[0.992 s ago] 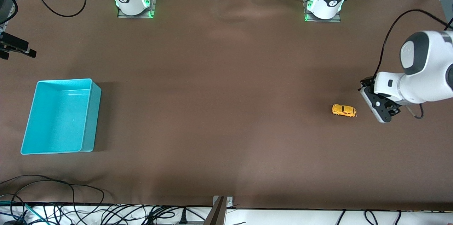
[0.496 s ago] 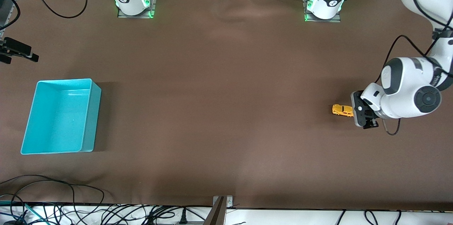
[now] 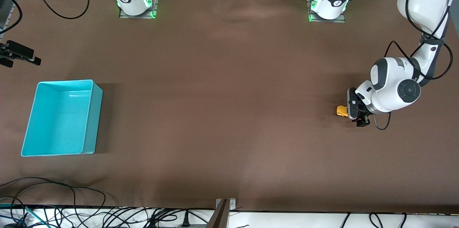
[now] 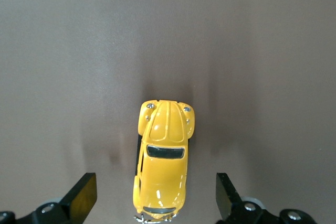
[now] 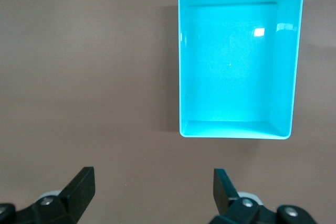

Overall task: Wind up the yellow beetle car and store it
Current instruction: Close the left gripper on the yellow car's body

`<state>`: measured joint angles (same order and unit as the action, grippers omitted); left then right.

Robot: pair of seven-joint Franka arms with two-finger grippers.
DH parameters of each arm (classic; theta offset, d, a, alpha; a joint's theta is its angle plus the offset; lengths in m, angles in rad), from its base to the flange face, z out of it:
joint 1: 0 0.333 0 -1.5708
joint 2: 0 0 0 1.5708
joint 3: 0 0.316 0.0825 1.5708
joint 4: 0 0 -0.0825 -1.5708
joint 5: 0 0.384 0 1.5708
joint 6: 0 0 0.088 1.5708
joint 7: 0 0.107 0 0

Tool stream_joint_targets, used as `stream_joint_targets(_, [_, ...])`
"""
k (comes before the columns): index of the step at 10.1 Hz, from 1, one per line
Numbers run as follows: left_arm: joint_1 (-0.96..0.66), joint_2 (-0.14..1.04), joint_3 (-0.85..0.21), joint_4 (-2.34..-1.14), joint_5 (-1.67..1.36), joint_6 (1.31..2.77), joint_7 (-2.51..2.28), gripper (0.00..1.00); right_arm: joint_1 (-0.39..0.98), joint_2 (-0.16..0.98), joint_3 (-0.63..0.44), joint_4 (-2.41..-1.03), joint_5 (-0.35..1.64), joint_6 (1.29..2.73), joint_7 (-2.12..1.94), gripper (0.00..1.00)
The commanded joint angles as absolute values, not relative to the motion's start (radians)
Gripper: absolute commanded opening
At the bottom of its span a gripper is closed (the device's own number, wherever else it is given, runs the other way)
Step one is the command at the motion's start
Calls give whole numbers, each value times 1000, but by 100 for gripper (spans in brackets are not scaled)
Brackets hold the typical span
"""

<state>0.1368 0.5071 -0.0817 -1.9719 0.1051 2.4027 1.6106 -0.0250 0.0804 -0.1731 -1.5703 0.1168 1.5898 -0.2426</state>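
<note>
Yellow beetle car (image 4: 161,157), left arm's end of the table.
We see left gripper (image 4: 156,202) spread over it; right gripper (image 5: 152,195) spread high beside turquoise bin (image 5: 239,129).

Brown worktop (image 3: 229,113), carrying a turquoise bin (image 3: 89,120) toward the right arm's end and a yellow beetle car (image 3: 341,110) well apart, toward the left arm's end.

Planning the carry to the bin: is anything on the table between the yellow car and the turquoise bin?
Nothing visible. The yellow beetle car sits under the open left gripper; only bare table lies between it and the turquoise bin.
</note>
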Motion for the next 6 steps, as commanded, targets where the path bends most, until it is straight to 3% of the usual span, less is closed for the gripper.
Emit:
stream_joint_targets(1, [138,494,-91,-2005,150,2421,1620,96,-23,48,-152,-1568,123,1580,-220,100])
stream_joint_targets(4, [133,511,-92,-2002,187,2421,1614,56,-23,34,-60,-1568,51,1583,-57,100])
stream_joint_targets(6, [130,515,-92,-1994,187,2421,1614,20,-23,25,-5,-1566,48,1583,39,100])
